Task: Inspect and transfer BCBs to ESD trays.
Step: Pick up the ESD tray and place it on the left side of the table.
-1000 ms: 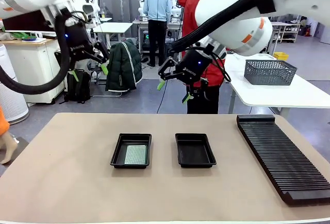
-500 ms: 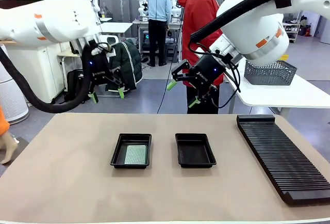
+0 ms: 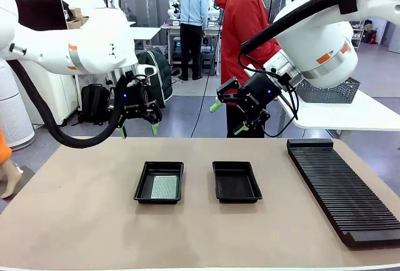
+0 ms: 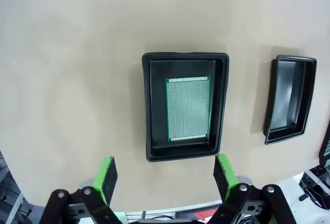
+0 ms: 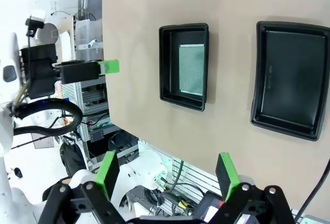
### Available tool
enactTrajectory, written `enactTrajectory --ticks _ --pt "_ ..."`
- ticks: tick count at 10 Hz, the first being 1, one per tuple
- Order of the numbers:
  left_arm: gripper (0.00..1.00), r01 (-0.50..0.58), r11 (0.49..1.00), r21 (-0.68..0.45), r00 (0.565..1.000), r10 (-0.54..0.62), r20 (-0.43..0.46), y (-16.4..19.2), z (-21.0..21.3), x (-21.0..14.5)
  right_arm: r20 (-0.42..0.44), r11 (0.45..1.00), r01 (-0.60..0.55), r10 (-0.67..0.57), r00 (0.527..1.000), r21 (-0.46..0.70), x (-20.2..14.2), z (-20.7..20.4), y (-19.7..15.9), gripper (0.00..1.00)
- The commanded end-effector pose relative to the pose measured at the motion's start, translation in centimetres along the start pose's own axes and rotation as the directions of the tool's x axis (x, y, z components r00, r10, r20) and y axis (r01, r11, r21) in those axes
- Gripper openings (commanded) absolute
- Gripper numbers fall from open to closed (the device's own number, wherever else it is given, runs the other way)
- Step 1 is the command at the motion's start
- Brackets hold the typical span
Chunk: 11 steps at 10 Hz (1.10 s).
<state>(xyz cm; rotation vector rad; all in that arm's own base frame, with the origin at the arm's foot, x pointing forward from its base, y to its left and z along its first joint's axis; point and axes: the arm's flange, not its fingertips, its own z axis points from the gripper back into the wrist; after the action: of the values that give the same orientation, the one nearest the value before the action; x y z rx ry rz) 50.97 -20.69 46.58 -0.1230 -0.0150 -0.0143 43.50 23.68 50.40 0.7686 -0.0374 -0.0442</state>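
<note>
Two black ESD trays lie side by side mid-table. The left tray (image 3: 142, 182) (image 4: 147, 110) (image 5: 166, 64) holds one green BCB (image 3: 165, 187) (image 4: 188, 108) (image 5: 191, 69) flat on its floor. The right tray (image 3: 236, 182) (image 4: 289, 100) (image 5: 291, 79) has nothing in it. My left gripper (image 3: 138, 131) (image 4: 166, 175) hangs open above the table behind the left tray, nothing between its green pads. My right gripper (image 3: 229, 117) (image 5: 166, 175) is open too, in the air behind the right tray, in front of a person in a red jacket.
A long black ribbed slotted rack (image 3: 340, 187) runs along the table's right side. A grey mesh basket (image 3: 326, 87) sits on a white table behind. The person in red (image 3: 245, 27) stands at the far edge, between the arms.
Both arms have come down, the left one inward toward the trays: the left gripper moved right and lower, the right gripper moved slightly right and lower. Both stayed open.
</note>
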Motion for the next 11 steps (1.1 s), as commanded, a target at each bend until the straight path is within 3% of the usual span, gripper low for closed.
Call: enactTrajectory --ticks 1,11 --pt "1.0 -0.005 0.999 0.038 1.0 0.005 0.016 -0.4 -1.9 -0.3 -0.004 1.0 -0.004 0.004 1.0 -0.004 0.1 -0.3 0.5 1.0" --pt "1.0 0.036 0.996 0.085 0.999 -0.037 0.007 0.7 -11.4 0.2 -0.004 1.0 -0.004 0.004 1.0 -0.004 0.1 -0.3 0.5 1.0"
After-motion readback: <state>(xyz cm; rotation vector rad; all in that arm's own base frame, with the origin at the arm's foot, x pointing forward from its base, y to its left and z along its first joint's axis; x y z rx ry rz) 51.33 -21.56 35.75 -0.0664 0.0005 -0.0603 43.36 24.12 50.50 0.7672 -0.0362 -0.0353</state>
